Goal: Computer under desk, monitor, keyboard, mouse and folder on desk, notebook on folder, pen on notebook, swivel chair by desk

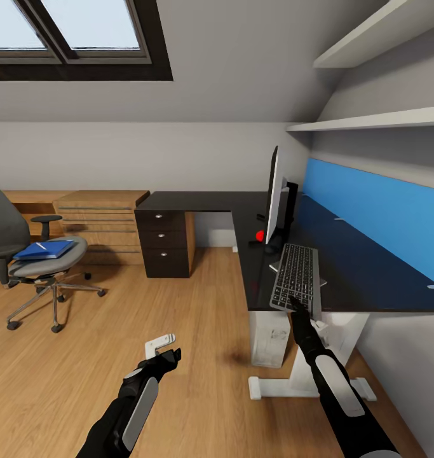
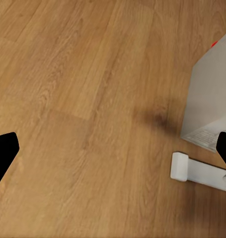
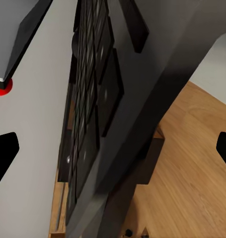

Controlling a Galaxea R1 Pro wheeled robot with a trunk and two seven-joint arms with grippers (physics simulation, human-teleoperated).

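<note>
Now right pincer [image 1: 298, 310] at keyboard [image 1: 295, 275] edge

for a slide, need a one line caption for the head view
Right tool at the near end of the keyboard on the black desk, monitor behind it; blue folder still on the swivel chair.

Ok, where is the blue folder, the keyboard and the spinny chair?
folder [image 1: 45, 250], head view, middle of its blue cover.
keyboard [image 1: 296, 273], head view, middle of its black keys.
swivel chair [image 1: 2, 232], head view, its grey backrest.
</note>
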